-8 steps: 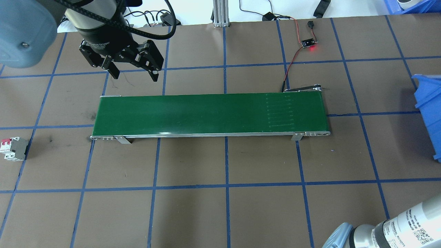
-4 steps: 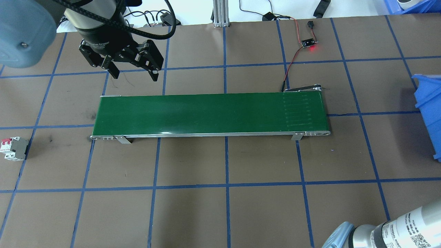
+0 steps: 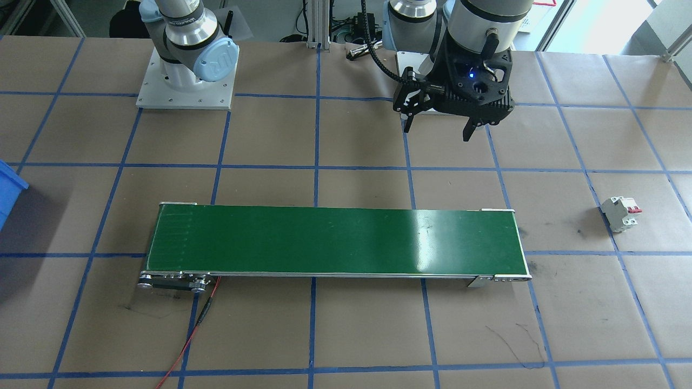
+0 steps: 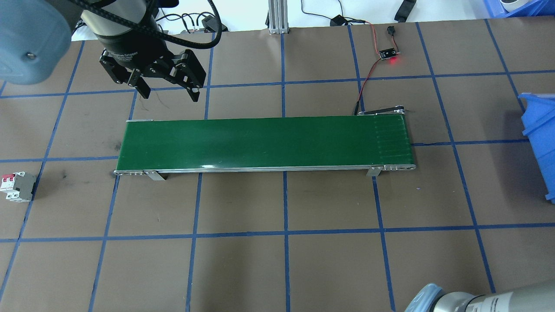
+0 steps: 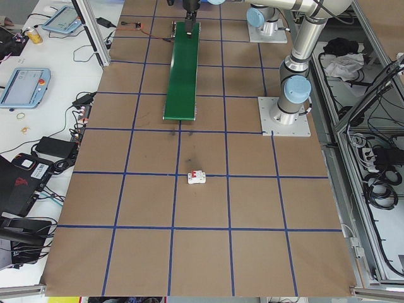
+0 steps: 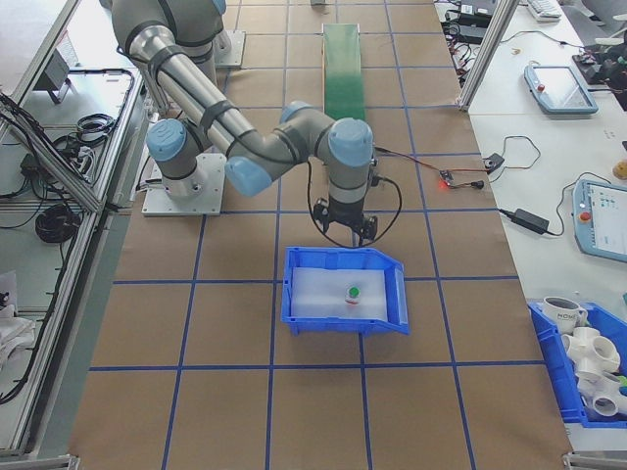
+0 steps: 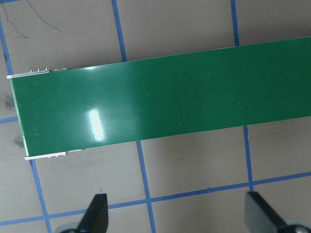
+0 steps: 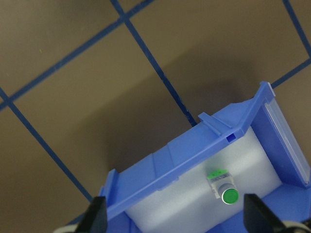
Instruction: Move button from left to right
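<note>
The button (image 8: 226, 191) is lying inside the blue bin (image 8: 184, 165), toward 5 o'clock in the right wrist view. The right gripper (image 8: 172, 218) and left gripper (image 4: 167, 91) are both hanging spread apart, empty.

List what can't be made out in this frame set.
- Button: missing from the overhead and front views, where the frame edge cuts the bin.
- Right gripper: outside the overhead frame; its wrist view shows only the fingertips.
- Breaker: too small in the left view to read its levers.
- Left gripper: tiny and cut by the top edge in the left view.
</note>
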